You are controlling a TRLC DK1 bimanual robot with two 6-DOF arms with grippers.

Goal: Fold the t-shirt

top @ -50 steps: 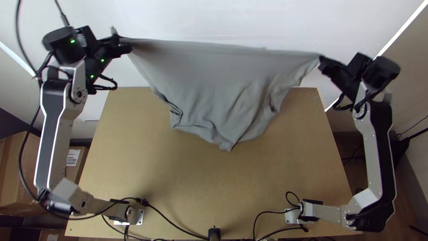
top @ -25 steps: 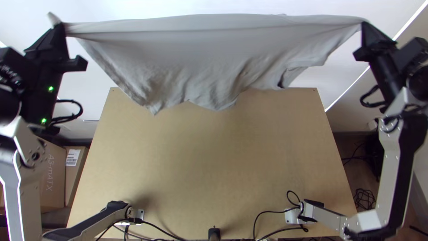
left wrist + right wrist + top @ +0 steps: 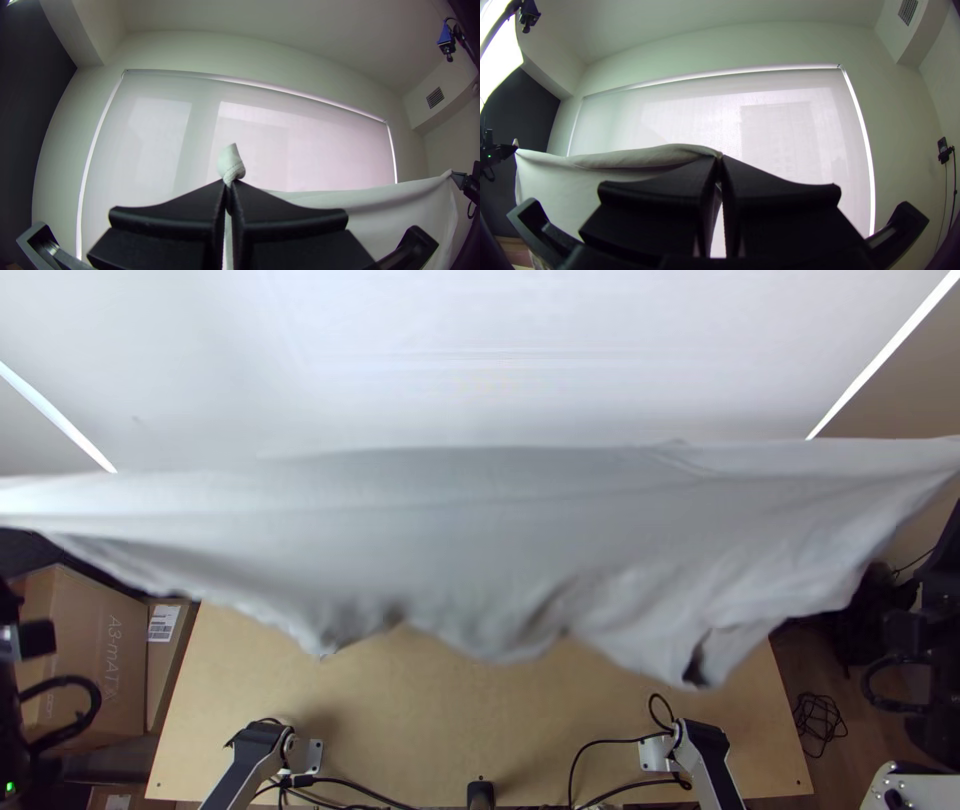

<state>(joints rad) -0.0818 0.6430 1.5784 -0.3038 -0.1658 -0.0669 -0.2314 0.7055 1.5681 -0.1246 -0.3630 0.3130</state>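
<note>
Grey and spreading wider than a moment ago, the t-shirt [image 3: 480, 540] is hanging from nine to three o'clock above the surface [image 3: 440, 720], the left pincer [image 3: 229, 185] and right pincer [image 3: 720, 158] each clenching an end of its upper edge. That pull is probably smoothing it for laying down and folding. Towards nine o'clock, cardboard boxes [image 3: 75, 620] are bearing lettering [image 3: 113, 655] and a printed label [image 3: 163, 622].

Plain pale grey t-shirt [image 3: 480, 530], tan table [image 3: 420, 720], brown cardboard box [image 3: 90, 660], whitish window blind [image 3: 780, 125]
</note>
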